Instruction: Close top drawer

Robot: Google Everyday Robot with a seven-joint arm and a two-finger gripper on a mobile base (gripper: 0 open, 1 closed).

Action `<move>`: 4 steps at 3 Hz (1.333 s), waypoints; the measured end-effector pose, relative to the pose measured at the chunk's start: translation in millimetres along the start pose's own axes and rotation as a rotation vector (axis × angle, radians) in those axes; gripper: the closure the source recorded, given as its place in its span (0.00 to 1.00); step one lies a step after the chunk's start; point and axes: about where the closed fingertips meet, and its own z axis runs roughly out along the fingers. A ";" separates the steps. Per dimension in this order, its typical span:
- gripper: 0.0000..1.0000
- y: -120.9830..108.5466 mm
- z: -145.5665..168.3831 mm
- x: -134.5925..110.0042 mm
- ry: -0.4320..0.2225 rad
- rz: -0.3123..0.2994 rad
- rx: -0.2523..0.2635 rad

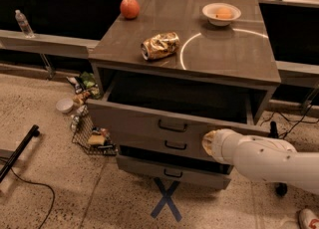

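Observation:
The top drawer (134,118) of the grey-brown cabinet (224,58) stands partly open, its flat front pulled out a short way with the black bar handle (172,126) at centre. Its dark inside shows above the front. My gripper (208,143), at the end of the white arm (264,158) reaching in from the right, is pressed against the top drawer's front, right of its handle. Two shorter drawers (175,146) sit below; the lowest (173,174) sticks out a little.
On the cabinet top lie a red-orange fruit (129,8), a crushed shiny can (160,45) and a white bowl (221,13). A wire basket of litter (92,134) and a white cup (65,105) lie on the floor at left. A blue tape X (166,199) marks the floor.

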 end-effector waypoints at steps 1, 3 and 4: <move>1.00 -19.9 26.1 0.5 0.018 -0.021 0.016; 1.00 -46.7 47.1 4.2 0.063 -0.048 0.053; 1.00 -55.9 48.1 9.3 0.087 -0.054 0.072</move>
